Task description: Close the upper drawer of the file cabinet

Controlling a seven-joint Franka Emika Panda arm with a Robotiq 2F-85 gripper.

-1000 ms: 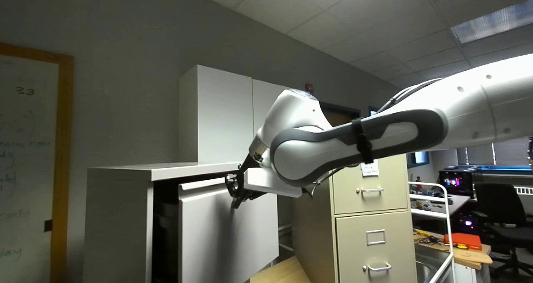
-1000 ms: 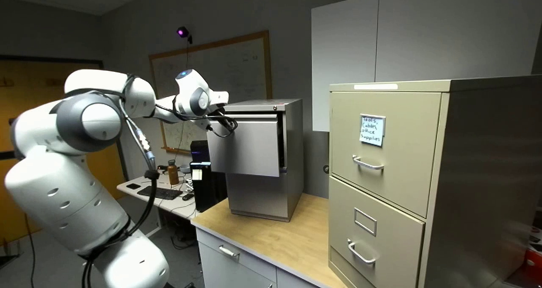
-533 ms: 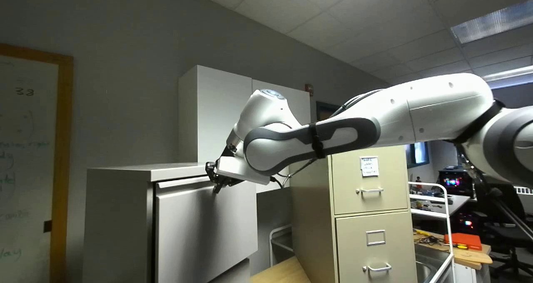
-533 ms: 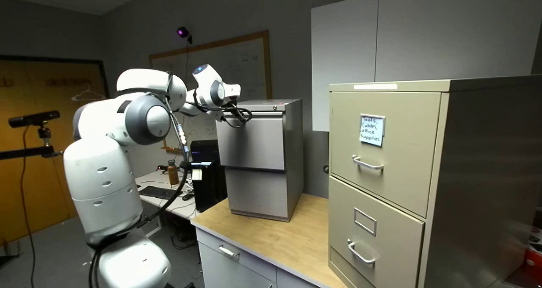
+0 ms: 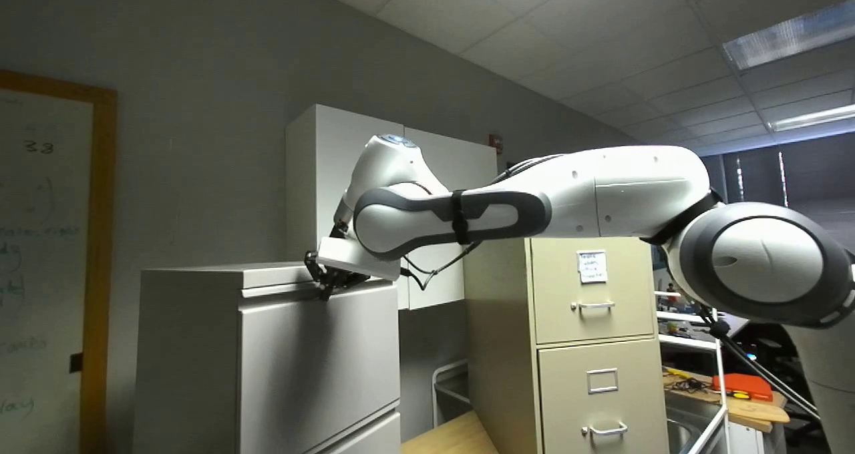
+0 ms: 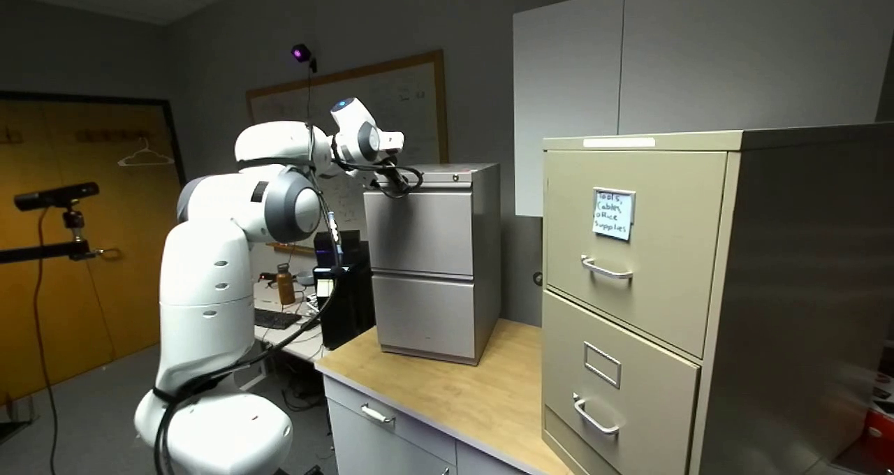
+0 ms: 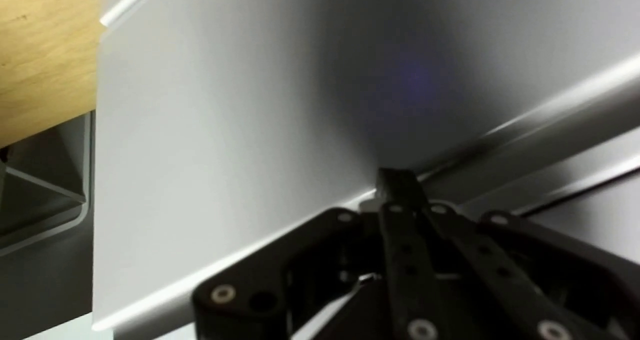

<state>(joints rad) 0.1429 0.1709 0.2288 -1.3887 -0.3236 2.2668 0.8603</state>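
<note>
Pale grey-white metal file cabinet (image 6: 487, 265), flat-topped, two plain drawer fronts, stands on a light wood countertop (image 6: 454, 391). Upper drawer with a flat pale grey-white metal front (image 6: 420, 236): top position, looks closed, front in line with the cabinet body in both exterior views. Matching plain lower drawer (image 6: 424, 318) directly below, front also in line.

Black two-fingered gripper (image 7: 392, 190) at the upper drawer's top edge, roughly mid-width. Wrist view: fingers brought together, nothing seen between them, so no hold on anything; tips right at the drawer's lip. Touching or just in front, cannot tell. Dark shadow (image 5: 304, 360) runs down the drawer front beneath it. White jointed arm with grey covers (image 6: 206, 279) carries it, bent over toward the file cabinet.

Beige metal cabinet with silver handles (image 6: 782, 300) stands near, apart from the file cabinet; hand-lettered paper label (image 6: 613, 214) on its upper drawer front. White two-door wall cupboard (image 6: 688, 56) higher up, partly hidden behind the beige one. Brown-framed whiteboard (image 6: 405, 101) on the grey wall. In an exterior view, white desk (image 6: 267, 299) with brown bottle (image 6: 285, 284) and black keyboard (image 6: 274, 319); black bar-shaped camera (image 6: 56, 197) on a stand. Flat red case (image 5: 746, 386) in an exterior view.
</note>
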